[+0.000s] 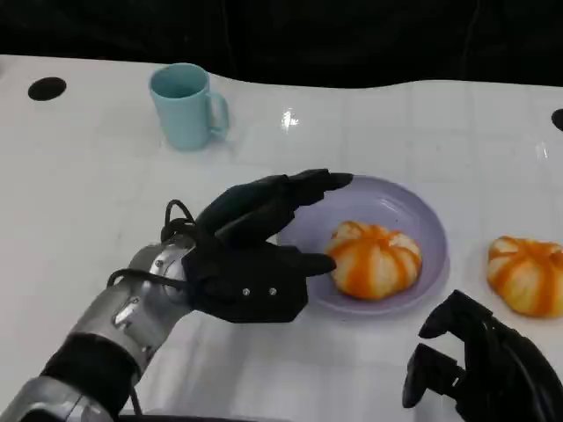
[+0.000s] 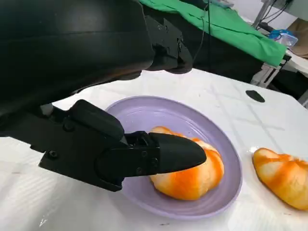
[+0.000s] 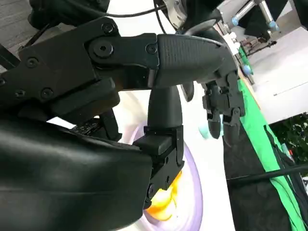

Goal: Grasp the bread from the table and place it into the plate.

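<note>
An orange-and-white striped bread roll lies in the lilac plate; the left wrist view shows the roll in the plate too. My left hand hovers at the plate's left rim, fingers spread and holding nothing, its thumb tip close to the roll. A second roll lies on the table right of the plate, also seen as a roll in the left wrist view. My right hand sits low at the front right, fingers apart, empty.
A light blue mug stands at the back left on the white table. Black round holes mark the table's far left and far right edge. A green cloth lies beyond the table.
</note>
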Available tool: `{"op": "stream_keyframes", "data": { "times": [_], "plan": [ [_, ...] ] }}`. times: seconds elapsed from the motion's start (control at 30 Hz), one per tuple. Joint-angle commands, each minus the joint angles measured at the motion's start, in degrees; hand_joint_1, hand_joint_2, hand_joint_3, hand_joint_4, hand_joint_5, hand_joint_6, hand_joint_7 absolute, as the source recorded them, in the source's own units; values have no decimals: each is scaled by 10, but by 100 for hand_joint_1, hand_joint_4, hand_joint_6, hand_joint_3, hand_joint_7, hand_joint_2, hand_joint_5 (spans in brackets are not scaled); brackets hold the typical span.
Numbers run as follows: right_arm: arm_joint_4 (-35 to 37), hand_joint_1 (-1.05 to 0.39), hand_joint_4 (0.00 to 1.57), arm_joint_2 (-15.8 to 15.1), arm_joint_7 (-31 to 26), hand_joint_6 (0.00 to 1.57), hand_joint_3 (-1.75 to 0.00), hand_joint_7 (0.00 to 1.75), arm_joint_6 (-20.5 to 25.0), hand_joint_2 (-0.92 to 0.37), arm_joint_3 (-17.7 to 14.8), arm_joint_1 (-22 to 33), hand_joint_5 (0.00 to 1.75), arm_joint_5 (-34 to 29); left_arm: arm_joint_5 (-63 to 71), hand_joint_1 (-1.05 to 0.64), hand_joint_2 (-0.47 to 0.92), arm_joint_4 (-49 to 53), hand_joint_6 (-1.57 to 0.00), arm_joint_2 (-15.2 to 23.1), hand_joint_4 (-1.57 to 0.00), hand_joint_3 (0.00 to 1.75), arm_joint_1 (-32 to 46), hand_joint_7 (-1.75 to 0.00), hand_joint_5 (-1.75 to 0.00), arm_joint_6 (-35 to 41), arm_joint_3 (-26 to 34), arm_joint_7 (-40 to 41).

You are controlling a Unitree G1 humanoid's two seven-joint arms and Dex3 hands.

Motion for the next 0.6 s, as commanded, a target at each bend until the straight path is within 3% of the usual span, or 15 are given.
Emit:
{"op": "stream_keyframes", "data": {
  "times": [0.03,0.27,0.37,0.5,0.6],
  "plan": [
    [-4,-54,74,-4,0,45,-48,175,2,-92,-9,-1,175,12,-49,-76,92,-34,-21,10,-18,49,42,-21,-28,-14,30,-25],
    [-6,-53,72,-9,-1,44,-51,175,-1,-92,-9,0,175,6,-182,-69,92,-29,-45,-17,-31,39,90,-18,-65,-64,88,-87],
    [-6,-54,72,-10,-2,44,-51,175,-1,-92,-9,1,175,6,-195,-69,92,-24,-47,-20,-32,38,92,-17,-70,-71,97,-101],
    [-14,-52,69,-12,-11,41,-51,174,-1,-92,-5,7,175,-7,-314,-60,92,-29,-68,-53,-53,35,139,-26,-86,-86,154,-154],
    [-18,-52,68,-11,-15,40,-50,173,1,-92,-4,8,175,-11,-359,-57,92,-41,-76,-66,-57,32,157,-29,-92,-68,177,-182]
  ]
}}
